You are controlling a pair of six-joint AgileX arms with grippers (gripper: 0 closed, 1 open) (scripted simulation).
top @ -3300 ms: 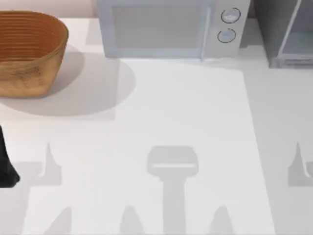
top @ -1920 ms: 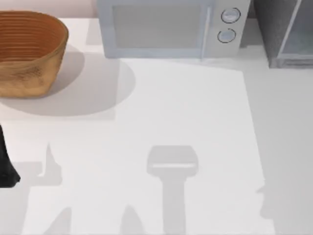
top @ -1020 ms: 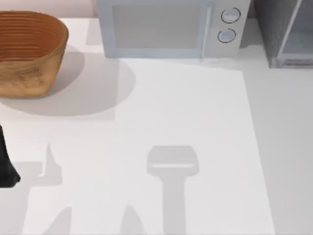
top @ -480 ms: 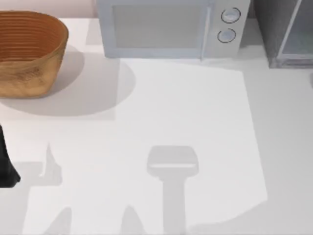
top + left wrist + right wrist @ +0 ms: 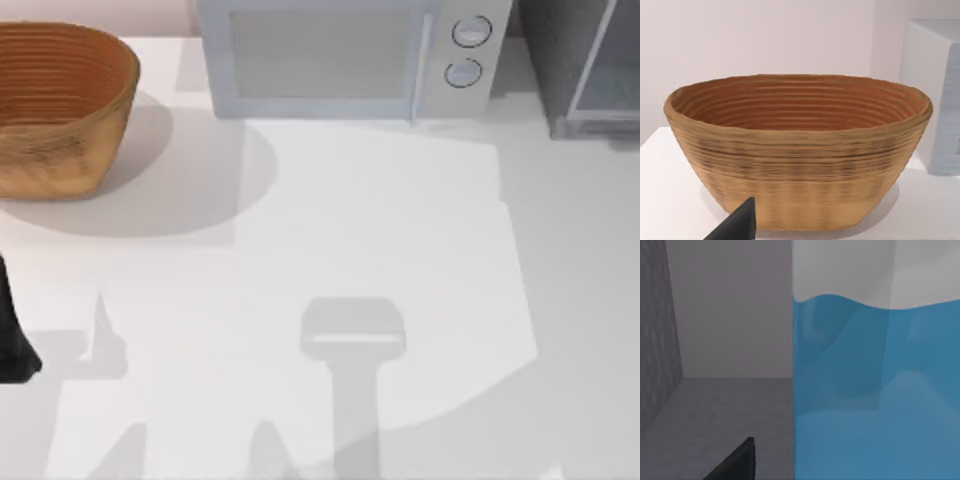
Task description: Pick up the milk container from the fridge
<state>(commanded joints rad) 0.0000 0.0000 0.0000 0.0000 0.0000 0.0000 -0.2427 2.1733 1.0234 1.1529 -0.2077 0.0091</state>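
Right wrist view: milk container (image 5: 875, 390) close inside fridge (image 5: 730, 340); jaws' state unclear.

Blue-sided milk container (image 5: 875, 375) upright inside fridge (image 5: 715, 340)

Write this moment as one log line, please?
right gripper: inside fridge, close beside milk container | left arm: parked, table's left edge

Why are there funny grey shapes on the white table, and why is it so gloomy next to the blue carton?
In the top view, shadows lie on the table, and the basket casts a round one. In the right wrist view, the milk container stands inside the dim fridge.
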